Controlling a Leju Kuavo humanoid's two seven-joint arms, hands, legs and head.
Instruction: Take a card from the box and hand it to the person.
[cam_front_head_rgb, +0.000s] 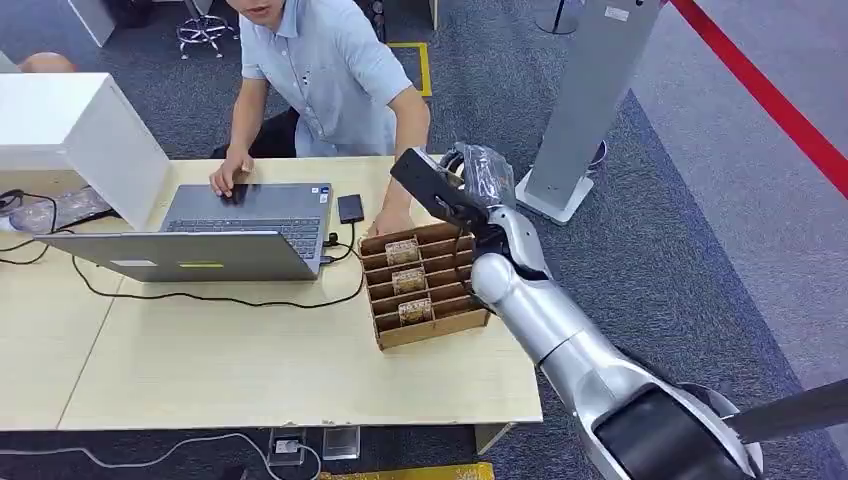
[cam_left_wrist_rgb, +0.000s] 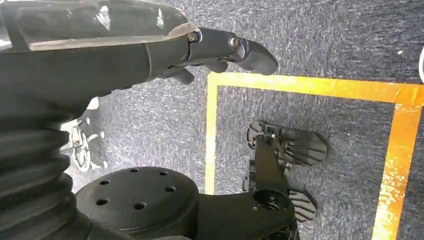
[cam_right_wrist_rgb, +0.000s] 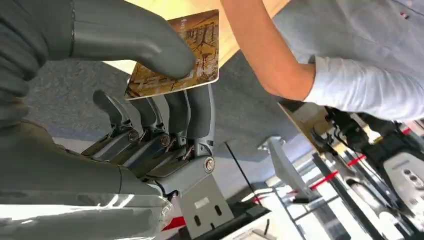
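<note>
My left hand (cam_left_wrist_rgb: 220, 50) hangs at my side above the carpet, fingers loosely curled around nothing. My right hand (cam_right_wrist_rgb: 150, 95) pinches a card (cam_right_wrist_rgb: 177, 55) between thumb and fingers, raised just past the far corner of the box (cam_front_head_rgb: 425, 290) on the table (cam_front_head_rgb: 250, 370). Beyond, the person (cam_front_head_rgb: 330, 80) rests a hand (cam_front_head_rgb: 392, 222) beside the box.

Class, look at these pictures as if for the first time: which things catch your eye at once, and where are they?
First, the right robot hand, raised past the table's far right corner, pinches a brown patterned card between thumb and fingers. Just beyond it a person in a light blue shirt sits behind the table, one hand on an open laptop, the other beside the wooden card box near the table's right edge.
</note>
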